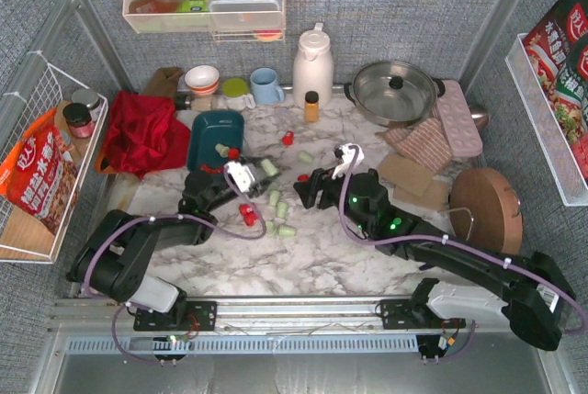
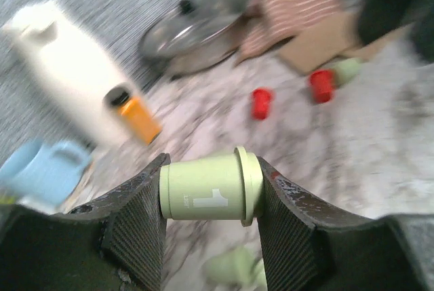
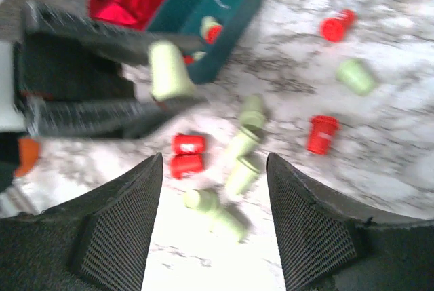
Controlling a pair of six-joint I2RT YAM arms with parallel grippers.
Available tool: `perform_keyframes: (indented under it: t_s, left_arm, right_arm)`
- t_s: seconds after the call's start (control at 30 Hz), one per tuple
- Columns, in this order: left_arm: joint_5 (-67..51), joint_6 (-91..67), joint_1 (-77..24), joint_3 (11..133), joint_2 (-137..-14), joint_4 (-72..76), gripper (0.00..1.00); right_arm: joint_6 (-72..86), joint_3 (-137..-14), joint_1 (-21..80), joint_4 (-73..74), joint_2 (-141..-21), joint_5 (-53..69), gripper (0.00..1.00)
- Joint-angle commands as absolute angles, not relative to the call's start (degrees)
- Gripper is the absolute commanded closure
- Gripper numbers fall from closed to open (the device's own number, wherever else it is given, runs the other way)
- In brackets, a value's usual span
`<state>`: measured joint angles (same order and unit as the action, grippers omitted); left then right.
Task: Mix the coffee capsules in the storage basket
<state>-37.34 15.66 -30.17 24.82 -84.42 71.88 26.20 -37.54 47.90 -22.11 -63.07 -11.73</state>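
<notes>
Holding one mint green capsule (image 2: pixel 203 197) in my left gripper (image 2: pixel 211 186), I have my right gripper (image 3: pixel 213 230) wide and empty. Most coffee capsules (image 1: pixel 278 203) lie on the table (image 1: pixel 367 261). Beyond them the storage basket (image 1: pixel 209 126) has few, so I judge much is left.

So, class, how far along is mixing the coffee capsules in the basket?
Done: a few pods lie in the dark teal plastic basket. In hand: the left gripper clamps one pale green tapered capsule; the right gripper is open, empty. Left: most red and green capsules, scattered on the marble table.
</notes>
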Motion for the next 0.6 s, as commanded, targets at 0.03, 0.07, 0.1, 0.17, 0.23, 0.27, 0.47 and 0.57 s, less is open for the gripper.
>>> perform_keyframes:
  t_s: [0.03, 0.07, 0.1, 0.17, 0.23, 0.27, 0.47, 0.57]
  left_arm:
    - [-27.51, 5.14, -20.91, 27.01, -87.96, 74.11, 0.64]
    - [-26.4, 3.76, -19.07, 27.39, -88.56, 74.05, 0.64]
    - [-25.83, 2.92, -17.15, 27.7, -89.05, 73.78, 0.64]
    - [-25.36, 2.2, -14.15, 28.01, -89.8, 73.68, 0.62]
    - [-24.69, 0.25, -11.44, 28.07, -90.84, 74.86, 0.6]
    - [-24.63, -1.08, -9.98, 28.29, -91.47, 75.19, 0.6]
    - [-28.11, -7.43, -3.92, 31.19, -96.22, 73.55, 0.58]
    - [-27.29, -10.45, -2.88, 31.83, -97.7, 73.22, 0.51]
  right_arm:
    - [22.69, -43.05, 47.98, -1.08, -65.36, -21.39, 0.34]
    - [23.46, -43.81, 48.11, 1.0, -66.69, -21.37, 0.34]
    - [24.36, -44.27, 48.34, 2.3, -68.0, -21.24, 0.34]
    - [26.56, -44.33, 49.28, 2.97, -70.68, -21.09, 0.33]
    - [28.52, -44.19, 50.56, 1.62, -74.47, -20.32, 0.33]
    - [29.27, -44.27, 51.21, 0.91, -76.22, -19.92, 0.33]
    - [33.14, -48.73, 55.07, -0.02, -87.08, -19.35, 0.33]
    - [34.78, -49.99, 56.42, -0.51, -90.0, -19.34, 0.32]
